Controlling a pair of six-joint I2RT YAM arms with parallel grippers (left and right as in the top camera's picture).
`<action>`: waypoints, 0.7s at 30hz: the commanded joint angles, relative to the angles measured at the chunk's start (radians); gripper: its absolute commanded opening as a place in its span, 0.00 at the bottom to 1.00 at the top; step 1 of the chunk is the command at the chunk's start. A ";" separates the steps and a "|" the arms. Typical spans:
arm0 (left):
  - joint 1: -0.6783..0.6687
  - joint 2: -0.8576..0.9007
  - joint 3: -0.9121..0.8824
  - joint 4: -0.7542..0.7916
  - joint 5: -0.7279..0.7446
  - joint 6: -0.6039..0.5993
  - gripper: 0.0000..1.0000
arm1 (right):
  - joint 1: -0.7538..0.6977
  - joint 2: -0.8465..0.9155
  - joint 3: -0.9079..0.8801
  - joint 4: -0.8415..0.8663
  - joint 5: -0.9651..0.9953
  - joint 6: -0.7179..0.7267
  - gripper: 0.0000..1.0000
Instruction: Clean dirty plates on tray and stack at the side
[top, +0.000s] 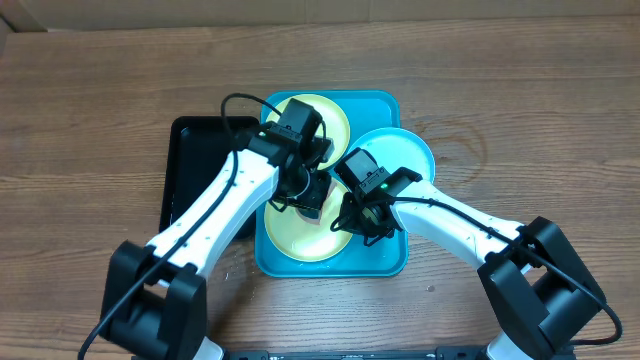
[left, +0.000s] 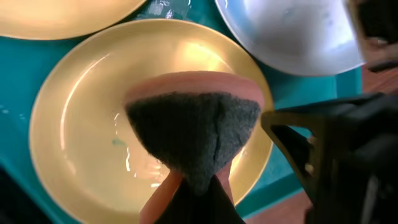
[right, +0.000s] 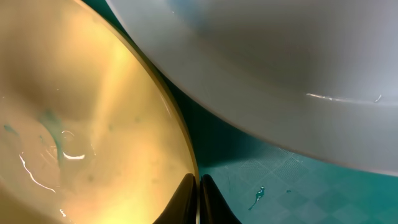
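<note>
The turquoise tray (top: 385, 262) holds three plates. One yellow-green plate (top: 335, 112) lies at the back, the light blue plate (top: 410, 150) leans at the right, and a second yellow-green plate (top: 290, 238) lies at the front. My left gripper (top: 310, 195) is shut on a sponge (left: 193, 124) with a dark scouring face, held over the front plate (left: 81, 124). That plate is wet and has small blue smudges (right: 50, 124). My right gripper (right: 198, 186) is shut on the front plate's right rim (right: 180, 143). The blue plate (right: 280, 74) hangs just above it.
A smaller black tray (top: 195, 170) lies against the turquoise tray's left side. Bare wooden table (top: 520, 110) surrounds both trays. Both arms reach in over the middle of the turquoise tray. A small blue spot (right: 258, 196) sits on the tray floor.
</note>
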 joint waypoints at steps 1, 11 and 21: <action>-0.005 -0.004 -0.001 -0.012 -0.065 0.011 0.04 | 0.005 -0.002 -0.013 0.005 -0.006 0.003 0.04; -0.005 0.029 -0.048 0.013 -0.166 -0.015 0.04 | 0.005 -0.002 -0.013 0.005 -0.006 0.003 0.04; -0.005 0.029 -0.108 0.076 -0.169 -0.015 0.04 | 0.005 -0.002 -0.013 0.005 -0.006 0.003 0.04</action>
